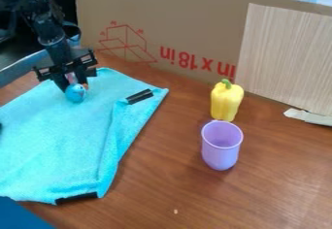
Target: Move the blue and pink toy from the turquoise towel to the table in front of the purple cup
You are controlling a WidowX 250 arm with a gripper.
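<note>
1. My black two-finger claw (73, 84) was at the upper left, pointing down at a small, rounded blue toy with pink and orange parts (75, 94). The toy lay on the rumpled turquoise cloth (55, 131), near its far edge.
2. I cannot tell whether my claw was clenched on the toy or had released it, as its top was tucked in against my black parts.
3. I judged the step in hand to be a pick-up or a set-down there; which one, I could not say.
4. With a firm hold, my next move called for a straight lift, clear of the cloth's folds. With the toy let go, it called for a clean rise without dragging it.
5. Well apart, on the brown wooden table (172, 184), the upright lilac plastic cup (221, 150) stood in front of the yellow bell pepper with a green stem (226, 102). The cup's rim hid the pepper's foot, so whether they touched was unclear.
6. The cup's inner bottom was hidden, and the cloth was cut off at the left.
</note>
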